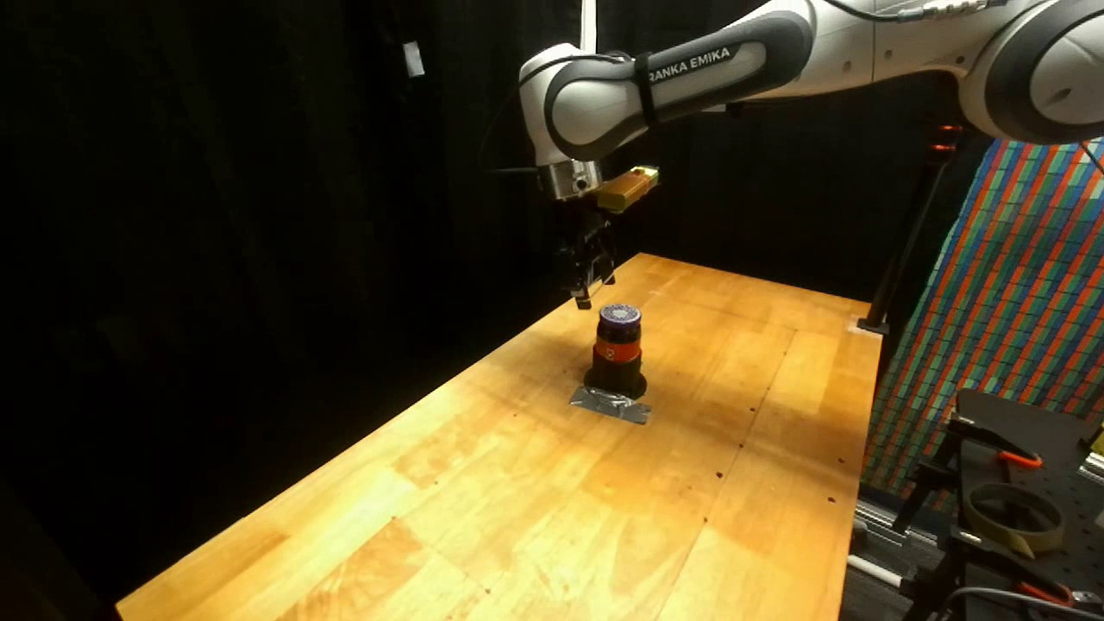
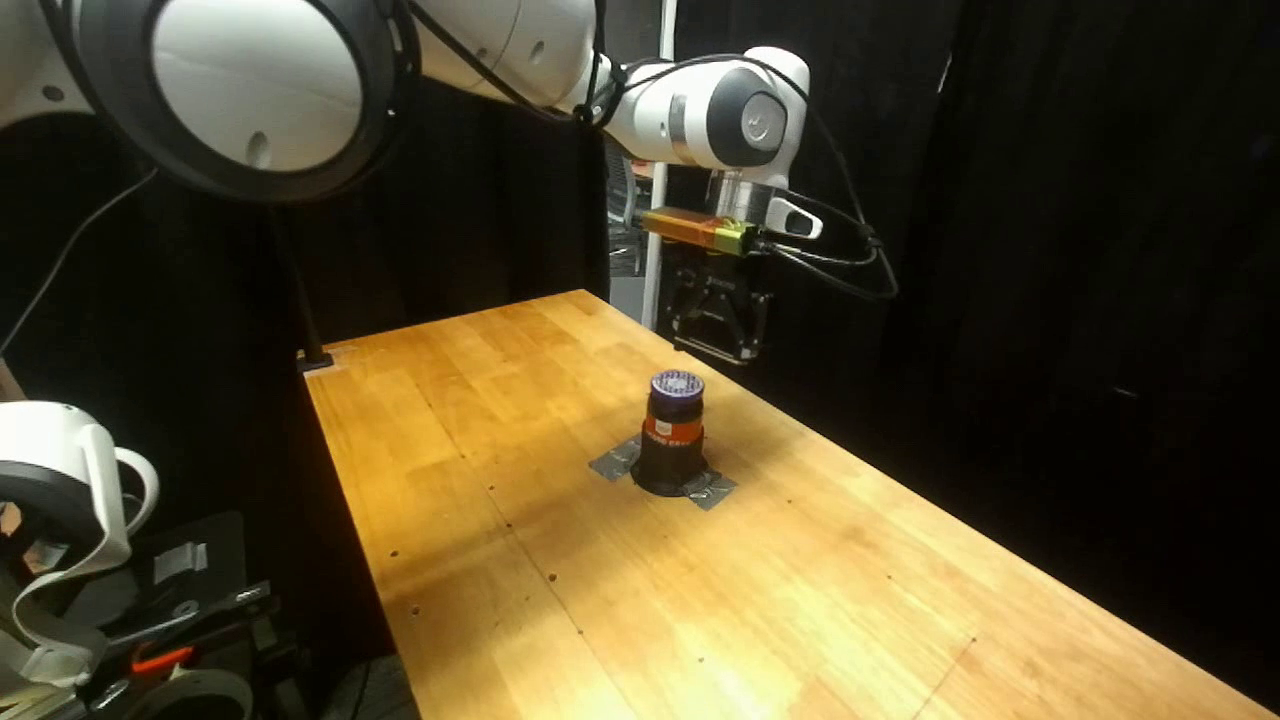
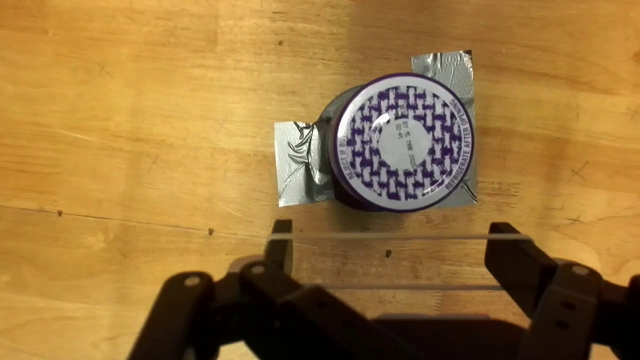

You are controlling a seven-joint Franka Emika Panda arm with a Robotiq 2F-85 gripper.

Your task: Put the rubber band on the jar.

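The jar (image 1: 619, 349) stands upright in a black round base taped to the wooden table. It has a purple-and-white lid and an orange-red label, and shows also in an exterior view (image 2: 673, 430) and the wrist view (image 3: 402, 142). My gripper (image 3: 390, 250) is open, fingers wide apart. The rubber band (image 3: 380, 236) is stretched around the outside of both fingers, its two strands crossing the gap. In both exterior views the gripper (image 1: 597, 291) (image 2: 715, 350) is above the table, beside the jar and higher than its lid, not touching it.
Grey tape strips (image 1: 611, 405) (image 2: 711, 490) hold the base to the wooden table (image 1: 552, 509). A black post (image 1: 897, 250) is fixed at a table corner. A dark cart with a tape roll (image 1: 1016, 517) stands beside the table. Black curtains hang behind.
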